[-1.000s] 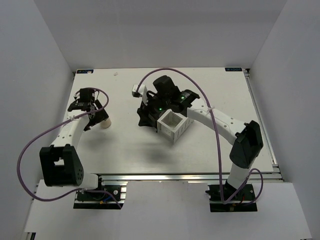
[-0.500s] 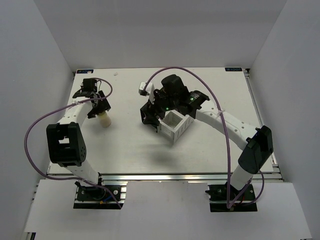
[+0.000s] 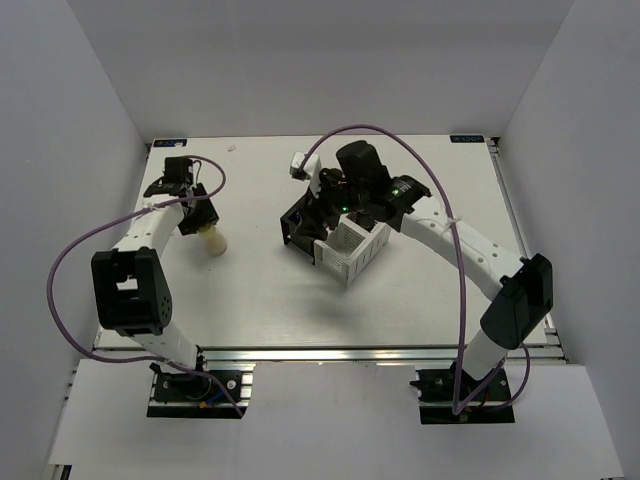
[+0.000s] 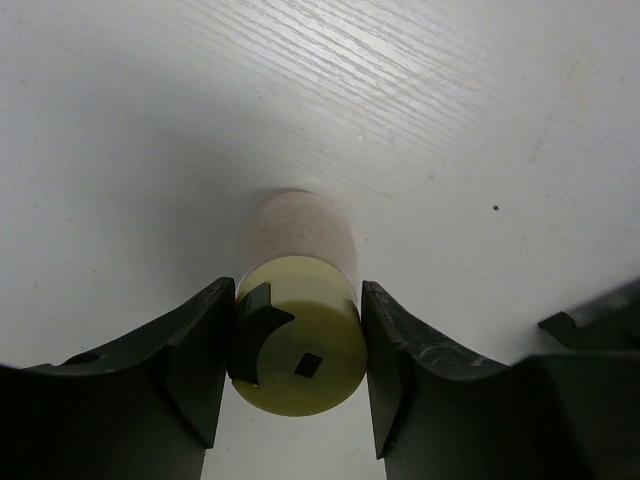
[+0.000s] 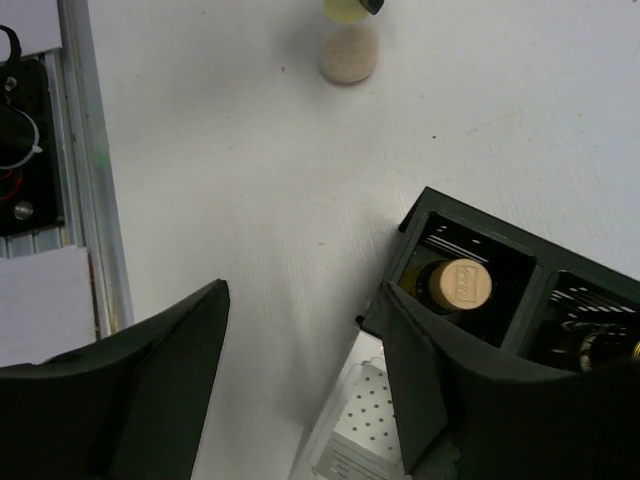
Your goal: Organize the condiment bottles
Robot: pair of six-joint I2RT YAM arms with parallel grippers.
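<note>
left tool (image 4: pixel 298 295) narrowed onto cream bottle (image 4: pixel 303 345)

A white table (image 3: pixel 260 300) with an aluminium rail (image 3: pixel 380 352) along its near edge stands between plain white walls (image 3: pixel 320 60).

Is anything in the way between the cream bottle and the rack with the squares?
No. Only bare table lies between the cream bottle and the rack; nothing visible blocks the way.
</note>
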